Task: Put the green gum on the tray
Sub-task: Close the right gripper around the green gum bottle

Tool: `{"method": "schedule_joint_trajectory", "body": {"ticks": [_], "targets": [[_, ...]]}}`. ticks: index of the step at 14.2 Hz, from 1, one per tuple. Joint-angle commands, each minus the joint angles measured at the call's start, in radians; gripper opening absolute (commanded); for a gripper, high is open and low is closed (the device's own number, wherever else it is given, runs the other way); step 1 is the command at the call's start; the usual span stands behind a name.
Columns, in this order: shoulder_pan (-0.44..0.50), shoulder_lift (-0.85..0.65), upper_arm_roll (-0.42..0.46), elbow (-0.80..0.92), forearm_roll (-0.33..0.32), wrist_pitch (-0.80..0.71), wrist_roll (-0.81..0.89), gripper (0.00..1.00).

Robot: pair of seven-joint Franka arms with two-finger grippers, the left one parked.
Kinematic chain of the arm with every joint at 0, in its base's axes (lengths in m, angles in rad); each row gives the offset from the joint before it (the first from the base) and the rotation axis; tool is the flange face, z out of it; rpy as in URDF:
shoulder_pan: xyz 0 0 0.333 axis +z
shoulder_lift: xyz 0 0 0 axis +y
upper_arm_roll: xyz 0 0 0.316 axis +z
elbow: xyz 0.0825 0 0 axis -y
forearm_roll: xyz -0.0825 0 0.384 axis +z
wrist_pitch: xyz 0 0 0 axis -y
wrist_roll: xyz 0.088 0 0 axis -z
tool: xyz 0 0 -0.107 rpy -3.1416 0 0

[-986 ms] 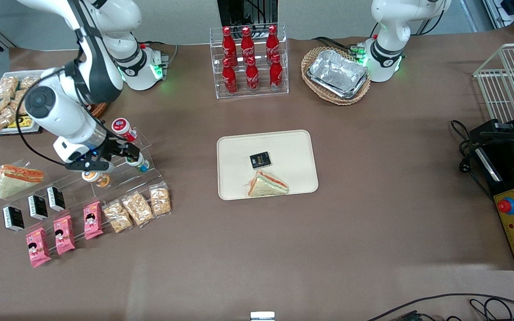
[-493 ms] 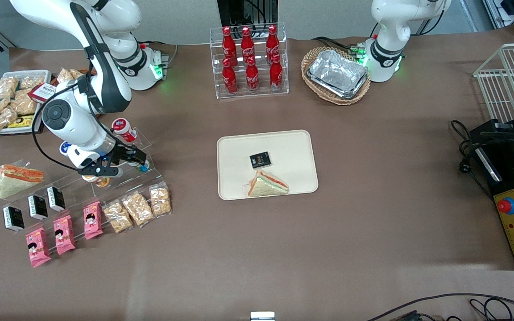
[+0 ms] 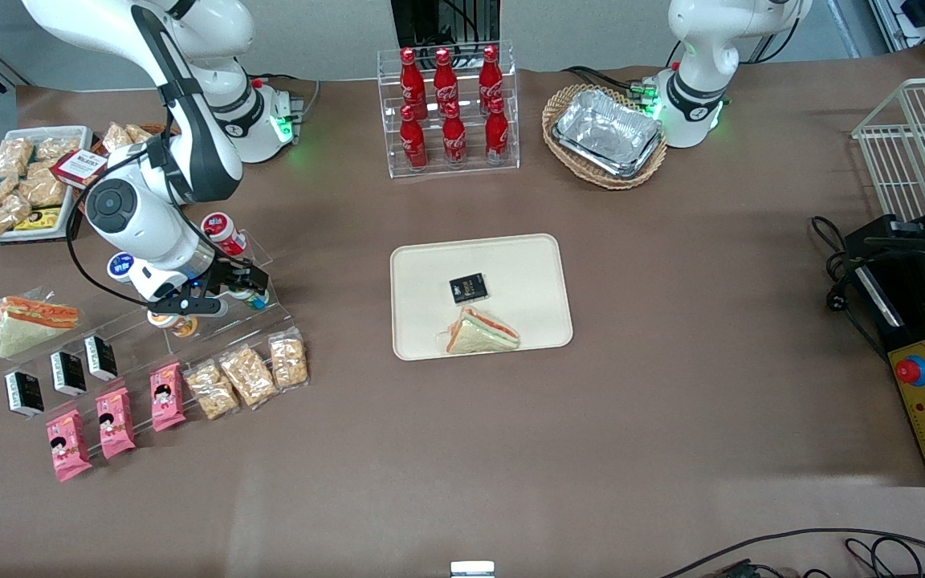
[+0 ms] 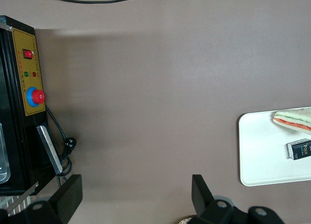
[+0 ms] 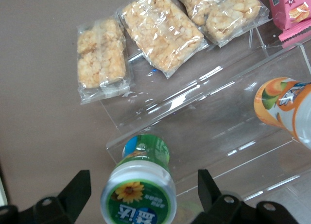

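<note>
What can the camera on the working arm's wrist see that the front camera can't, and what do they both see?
Only the right wrist view shows the sunflower picture on the green gum lid, with the open gripper fingers either side of it, not yet touching.

Only the front view shows the tray holding a sandwich, and the cola bottles.

Both show the green gum, the gripper, the orange canister and the clear bags of puffed snacks on the acrylic stand.
</note>
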Motion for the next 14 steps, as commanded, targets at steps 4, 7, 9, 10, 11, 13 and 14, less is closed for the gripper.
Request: {"method": "schedule_joint_trajectory", "body": {"ticks": [4, 7, 9, 10, 11, 13, 14], "targets": [[0.013, -0.010, -0.002, -0.034, 0.012, 0.042, -0.016, 0.76], [0.015, -0.016, 0.000, -0.042, 0.012, 0.041, -0.014, 0.74], [0.015, -0.018, 0.000, -0.042, 0.012, 0.038, -0.016, 0.63], [0.015, -0.018, 0.000, -0.042, 0.012, 0.038, -0.016, 0.61], [0.015, -0.020, 0.000, -0.041, 0.012, 0.035, -0.019, 0.55], [0.015, -0.035, 0.000, -0.036, 0.010, 0.024, -0.022, 0.50], [0.015, -0.044, 0.000, -0.030, 0.008, 0.015, -0.022, 0.49]]}}
